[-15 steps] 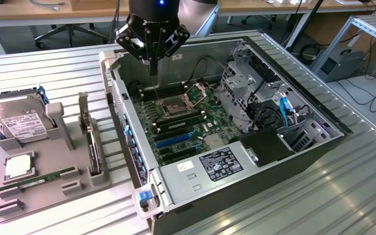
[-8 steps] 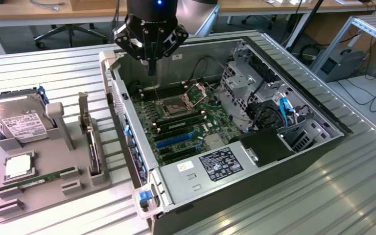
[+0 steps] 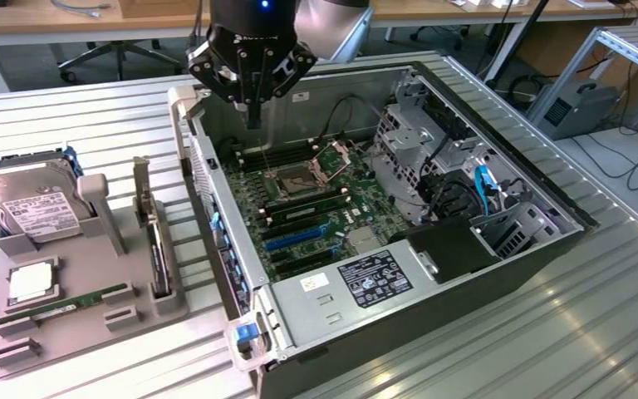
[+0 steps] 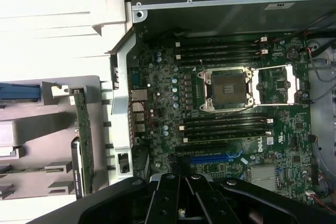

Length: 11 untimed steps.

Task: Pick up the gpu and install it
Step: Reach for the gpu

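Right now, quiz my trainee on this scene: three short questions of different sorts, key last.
1. True or false: the gpu is seated on the motherboard.
2. Where does the gripper hang? A) over the open computer case B) clamped on the gpu C) resting on the motherboard
3. Fill in: the gripper is ____ (open or shut).
Key: 1 false, it stands on edge in the grey holder; 2 A; 3 shut.

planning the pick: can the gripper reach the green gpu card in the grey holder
Probably yes: the green gpu card stands on edge in the grey holder, top uncovered; the shut black gripper hangs over the neighbouring case.
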Tool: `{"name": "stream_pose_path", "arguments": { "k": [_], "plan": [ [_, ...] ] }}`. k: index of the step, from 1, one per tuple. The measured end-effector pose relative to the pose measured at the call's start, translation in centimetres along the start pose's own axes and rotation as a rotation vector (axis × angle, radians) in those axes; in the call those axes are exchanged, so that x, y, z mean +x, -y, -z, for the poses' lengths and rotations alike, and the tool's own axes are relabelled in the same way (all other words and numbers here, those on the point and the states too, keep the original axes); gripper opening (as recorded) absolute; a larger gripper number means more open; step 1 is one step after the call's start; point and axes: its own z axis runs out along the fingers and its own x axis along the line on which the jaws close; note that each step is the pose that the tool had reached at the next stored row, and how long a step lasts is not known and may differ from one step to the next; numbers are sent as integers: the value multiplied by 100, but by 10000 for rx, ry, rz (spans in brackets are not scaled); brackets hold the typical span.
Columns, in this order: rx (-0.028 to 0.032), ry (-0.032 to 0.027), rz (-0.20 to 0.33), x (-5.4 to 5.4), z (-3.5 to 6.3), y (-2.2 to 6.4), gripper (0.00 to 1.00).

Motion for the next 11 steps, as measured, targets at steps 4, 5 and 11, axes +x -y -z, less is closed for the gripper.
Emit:
{"name": "stream_pose_path", "arguments": {
  "k": [4, 5, 11],
  "plan": [
    [0, 0, -1, 19, 0, 1, 11],
    [0, -1, 0, 25, 1, 2, 11],
    [0, 0, 0, 64, 2, 5, 11]
  ]
}}
